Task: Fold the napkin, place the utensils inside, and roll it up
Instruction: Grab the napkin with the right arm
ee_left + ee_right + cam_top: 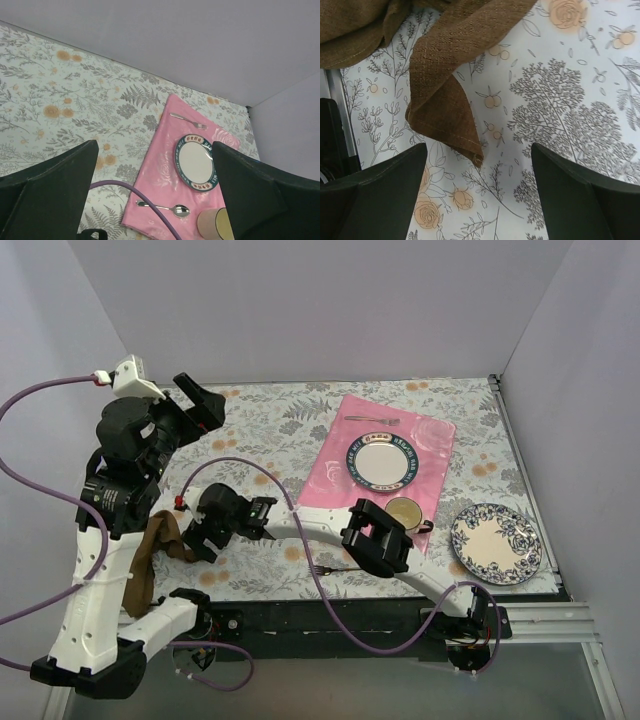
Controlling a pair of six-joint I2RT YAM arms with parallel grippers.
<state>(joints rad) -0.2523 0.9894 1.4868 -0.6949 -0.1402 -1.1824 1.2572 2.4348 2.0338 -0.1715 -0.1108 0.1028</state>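
Note:
The brown napkin [160,540] lies crumpled at the table's near left and droops over the front edge. In the right wrist view its hemmed corner [470,145] points down between my right gripper's open jaws [479,150], just above the floral tablecloth and touching neither finger. From above, my right gripper [200,538] reaches left to the napkin's edge. A silver fork [371,420] [187,121] lies at the far end of the pink mat [340,455]. A spoon [167,207] rests near the mat's near left edge. My left gripper [208,403] [155,145] hangs open high above the table, holding nothing.
A white plate with a dark green rim [380,462] [196,162] sits on the pink mat, a tan cup [405,512] [215,225] by the mat's near edge. A blue floral plate [495,543] lies at the right. A purple cable [250,465] loops over the table's middle.

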